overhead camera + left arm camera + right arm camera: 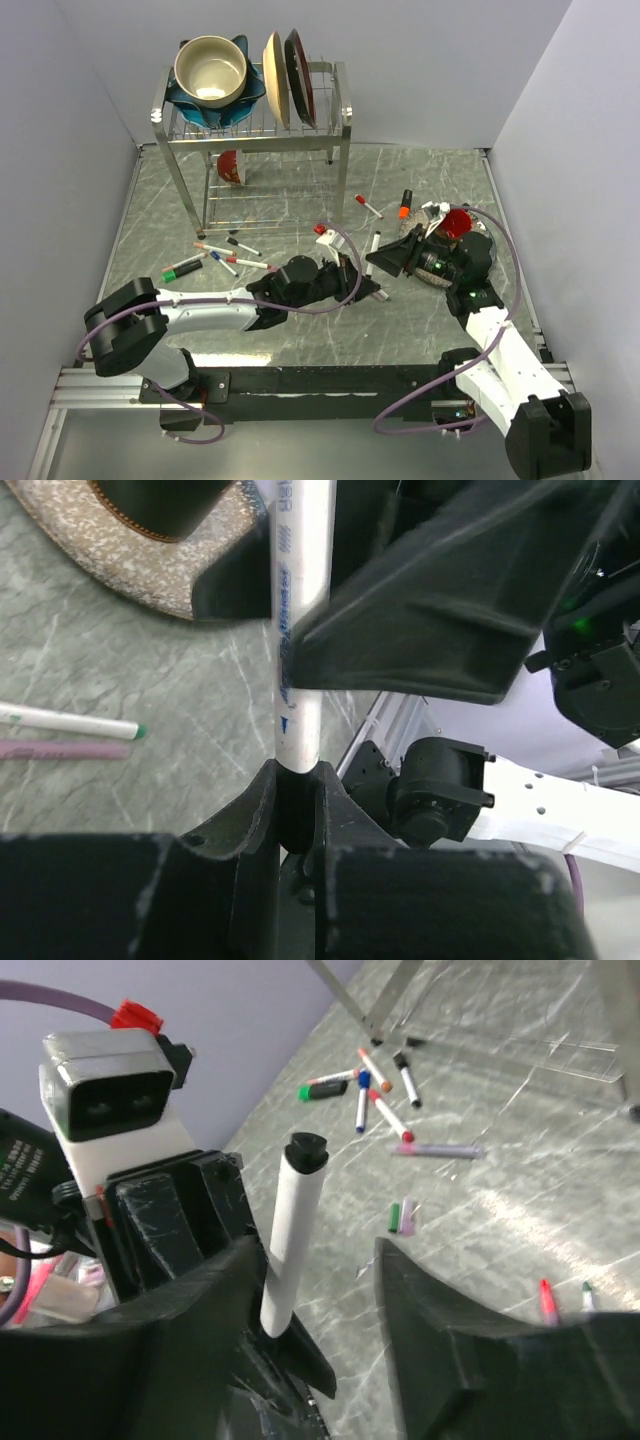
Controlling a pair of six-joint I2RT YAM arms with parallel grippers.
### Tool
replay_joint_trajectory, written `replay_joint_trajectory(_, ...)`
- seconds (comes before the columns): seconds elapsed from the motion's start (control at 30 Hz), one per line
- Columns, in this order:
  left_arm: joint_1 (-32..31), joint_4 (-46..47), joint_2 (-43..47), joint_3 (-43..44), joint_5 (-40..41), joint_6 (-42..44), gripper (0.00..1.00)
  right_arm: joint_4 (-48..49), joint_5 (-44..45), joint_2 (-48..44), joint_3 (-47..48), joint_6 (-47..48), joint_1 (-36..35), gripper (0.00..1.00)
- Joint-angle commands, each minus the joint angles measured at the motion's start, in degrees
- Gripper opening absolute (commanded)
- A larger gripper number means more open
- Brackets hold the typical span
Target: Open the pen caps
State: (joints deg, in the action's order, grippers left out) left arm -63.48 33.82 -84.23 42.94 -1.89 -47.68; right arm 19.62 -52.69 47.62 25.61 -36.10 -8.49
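I had the left gripper (297, 780) squeezed tight on one end of a white pen (293, 1250). The pen stuck up from it, above the middle of the grey table (300, 340). Blue writing ran along its side. The far end of the pen was a black end (307, 1148). I could not tell if that was a cap or just the tip.

The right gripper (315, 1255) was right there too, facing the left one. Its two fingers (450, 1310) were apart, one on each side of the pen. The pen was close to one finger and well away from the other. They were not pinching it.

The other pens (220, 257) lay in a little pile on the table, off to the left, near the foot of the dish rack (260, 138). Two more lay further back, one with a red cap (361, 199) and one with an orange cap (404, 211). A bowl (210, 70) sat on top of the rack.
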Motion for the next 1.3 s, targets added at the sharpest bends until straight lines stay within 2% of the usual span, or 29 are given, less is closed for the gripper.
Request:
replay_joint_trajectory(0.0,-0.15,2.39,-1.90,3.47,-2.42,0.40,0.01,2.35,-1.80,0.98,2.69,-0.29,-1.44,0.22)
replay_joint_trajectory(0.03,-0.15,1.95,-2.17,3.56,-2.59,0.48,0.01,2.97,-2.94,1.16,2.87,-1.07,-1.44,0.06)
replay_joint_trajectory(0.07,-0.15,1.77,-2.34,3.64,-2.94,0.57,0.01,3.32,-3.38,1.42,3.13,-1.69,-1.44,0.00)
replay_joint_trajectory(0.17,-0.67,0.37,-2.52,2.42,-3.21,0.92,0.01,-0.70,-2.95,1.87,8.65,-0.65,1.36,0.00)
replay_joint_trajectory(0.2,-0.94,0.02,-2.00,1.72,-3.73,0.92,0.01,-2.20,-2.34,2.74,13.54,-0.38,2.76,0.00)
replay_joint_trajectory(0.23,-1.64,-0.33,-1.73,0.93,-4.00,1.01,0.01,-4.74,-3.12,3.79,16.20,-0.20,6.52,0.00)
replay_joint_trajectory(0.3,-2.26,-1.65,-0.42,-1.71,-4.17,0.49,0.01,-3.89,-3.48,6.42,21.65,-1.51,9.79,0.00)
replay_joint_trajectory(0.43,-3.58,-4.03,3.18,-6.02,-2.69,-0.31,0.01,-1.51,-0.84,8.63,25.45,-3.45,13.06,0.00)
replay_joint_trajectory(0.6,-3.66,-4.82,9.32,-10.85,-0.49,-1.54,0.01,1.13,1.09,9.78,25.37,-6.18,14.12,0.00)
replay_joint_trajectory(0.7,-3.58,-7.62,14.59,-12.96,1.71,-1.98,0.01,-3.94,0.92,9.43,24.58,-1.28,13.94,0.00)
replay_joint_trajectory(0.77,-3.66,-13.15,19.77,-14.54,8.27,-3.63,0.01,-7.56,-1.44,9.16,23.45,7.76,13.85,0.00)
replay_joint_trajectory(0.8,-3.58,-15.26,21.72,-15.07,10.92,-4.43,0.01,-15.06,-1.37,9.08,23.35,17.19,12.81,0.00)
replay_joint_trajectory(0.87,-3.66,-22.46,27.41,-17.09,17.75,-7.67,0.01,-24.75,1.78,9.60,23.87,28.05,10.35,0.00)
replay_joint_trajectory(0.9,-3.58,-25.01,29.19,-17.97,19.80,-9.17,0.01,-32.37,3.97,9.95,23.88,36.10,6.42,0.00)
replay_joint_trajectory(0.93,-3.49,-27.12,31.03,-19.72,21.65,-10.66,0.01,-35.15,9.65,10.30,23.79,40.10,4.29,0.00)
replay_joint_trajectory(1.0,-3.40,-31.79,35.61,-21.57,25.52,-14.18,0.01,-40.07,14.96,11.97,23.09,46.08,0.16,0.00)
replay_joint_trajectory(1.07,-2.96,-35.29,38.77,-24.12,27.20,-16.99,0.01,-41.32,19.98,14.07,22.65,47.95,-3.28,0.00)
replay_joint_trajectory(1.17,-1.73,-39.44,39.75,-25.53,30.54,-21.56,0.01,-43.34,23.84,17.41,23.17,51.12,-4.51,0.01)
replay_joint_trajectory(1.27,0.72,-41.12,37.48,-25.54,30.90,-21.93,0.01,-45.45,27.80,22.58,24.31,54.02,-5.39,0.04)
